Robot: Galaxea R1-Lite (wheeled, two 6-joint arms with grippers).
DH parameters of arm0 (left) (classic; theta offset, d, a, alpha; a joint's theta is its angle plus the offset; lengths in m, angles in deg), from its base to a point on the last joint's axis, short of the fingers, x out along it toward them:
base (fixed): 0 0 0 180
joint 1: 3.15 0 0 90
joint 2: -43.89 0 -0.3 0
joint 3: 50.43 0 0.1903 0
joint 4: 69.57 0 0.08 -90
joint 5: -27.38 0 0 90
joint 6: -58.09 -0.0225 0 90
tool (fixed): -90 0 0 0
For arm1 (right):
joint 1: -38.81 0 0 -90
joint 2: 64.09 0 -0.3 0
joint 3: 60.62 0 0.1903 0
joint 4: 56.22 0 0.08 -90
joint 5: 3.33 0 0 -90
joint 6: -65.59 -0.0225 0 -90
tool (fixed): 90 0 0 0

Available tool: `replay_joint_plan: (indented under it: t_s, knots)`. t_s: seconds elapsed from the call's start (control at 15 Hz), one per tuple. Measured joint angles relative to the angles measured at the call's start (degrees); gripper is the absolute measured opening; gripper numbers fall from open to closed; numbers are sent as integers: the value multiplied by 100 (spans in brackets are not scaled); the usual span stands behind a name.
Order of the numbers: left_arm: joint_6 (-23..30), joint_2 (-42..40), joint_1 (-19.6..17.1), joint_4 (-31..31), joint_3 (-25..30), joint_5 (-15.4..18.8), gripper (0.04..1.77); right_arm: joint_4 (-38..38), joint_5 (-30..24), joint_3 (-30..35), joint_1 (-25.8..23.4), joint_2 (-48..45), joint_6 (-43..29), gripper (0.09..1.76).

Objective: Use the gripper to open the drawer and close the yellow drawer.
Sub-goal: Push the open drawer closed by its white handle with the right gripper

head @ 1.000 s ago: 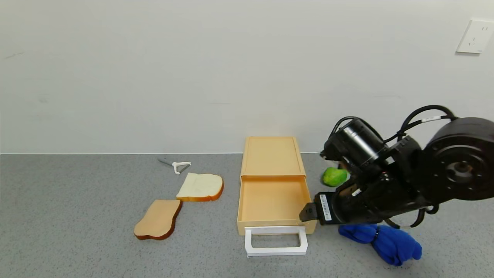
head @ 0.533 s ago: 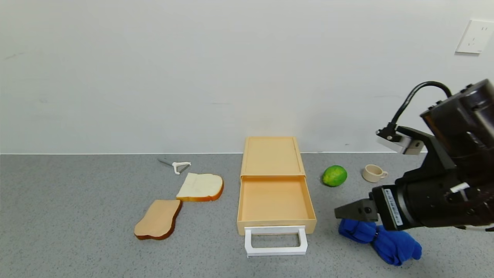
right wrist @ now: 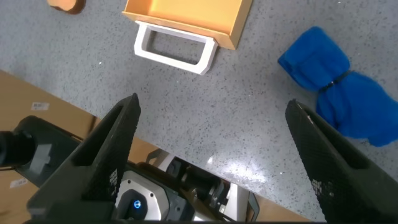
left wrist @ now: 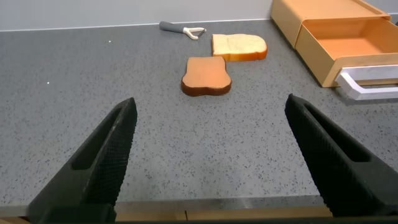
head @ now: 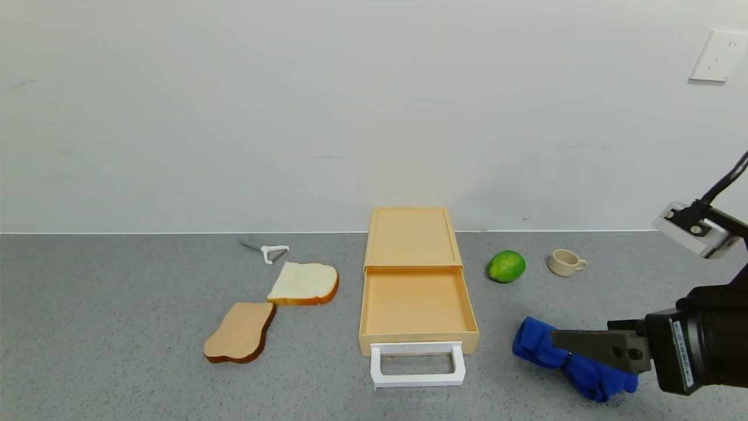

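The grey counter (head: 117, 327) carries the yellow drawer (head: 414, 304) at centre, pulled out, its white handle (head: 417, 365) toward six o'clock. The right gripper (head: 570, 339) hangs at four o'clock from it, over the blue cloth (head: 534, 346), fingers (right wrist: 106, 158) spread, holding nothing. The left gripper (left wrist: 211, 155), probably raised near the counter's front edge, has its fingers spread too. Two bread slices (head: 241, 331) lie at nine o'clock, a lime (head: 506, 266) and a cup (head: 565, 262) at two.

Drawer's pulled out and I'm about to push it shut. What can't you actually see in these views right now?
- Left gripper: absent from the head view; only its fingers show in the left wrist view.
- Drawer: its right side is cut off by the left wrist view's edge.
- Blue cloth: partly hidden behind the right gripper in the head view.
- Cup: its inside shows only in part.
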Motion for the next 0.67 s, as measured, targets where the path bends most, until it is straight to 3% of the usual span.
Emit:
replay_joint_plan:
  t_s: [0.2, 0.67]
  knots:
    - [0, 0, 0, 0, 0, 2, 172, -6, -306, 61, -108, -105, 15, 171]
    - [0, 0, 0, 0, 0, 4, 172, -20, -313, 102, -212, -112, 12, 171]
